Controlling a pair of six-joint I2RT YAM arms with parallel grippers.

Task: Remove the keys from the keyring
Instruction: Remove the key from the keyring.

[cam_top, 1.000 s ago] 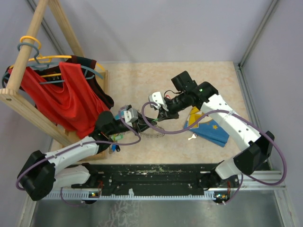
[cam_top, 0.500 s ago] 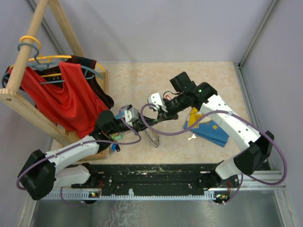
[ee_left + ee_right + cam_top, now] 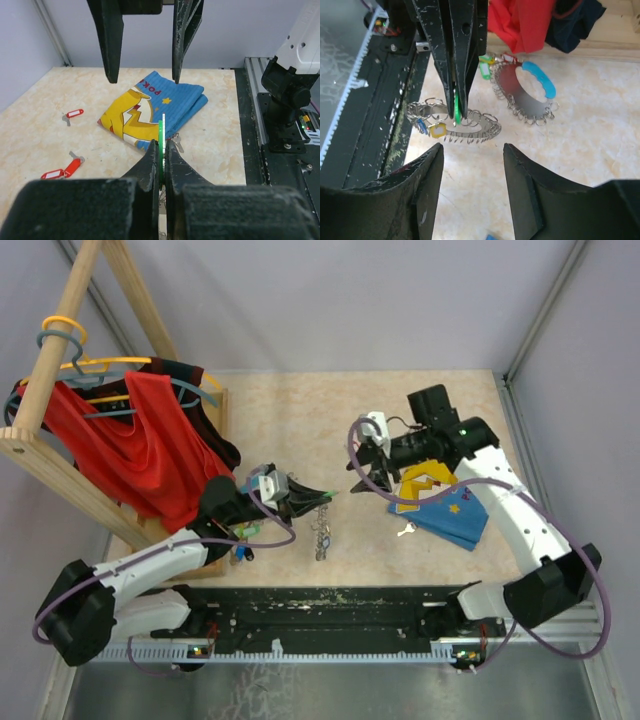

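My left gripper [image 3: 318,496] is shut on a green key tag [image 3: 161,131], seen edge-on between its fingertips. The keyring [image 3: 454,126], a grey ring fringed with silver loops, hangs from that tag well above the table [image 3: 320,532]. A yellow tag [image 3: 437,131] and a small blue tag [image 3: 421,125] still sit on it. My right gripper [image 3: 472,150] is open with nothing between its fingers. It hovers a short way to the right of the keyring [image 3: 366,462]. Loose red-tagged keys [image 3: 63,170] lie on the table.
A second looped ring with a light blue tag [image 3: 526,95] lies by the wooden rack's base. A blue and yellow cloth [image 3: 440,502] lies under the right arm with a silver key [image 3: 405,531] beside it. The clothes rack [image 3: 120,430] with red garments fills the left.
The right gripper has let go, opened wide and pulled back to the right. The left gripper has closed on the green tag, and the keyring now dangles from it alone.
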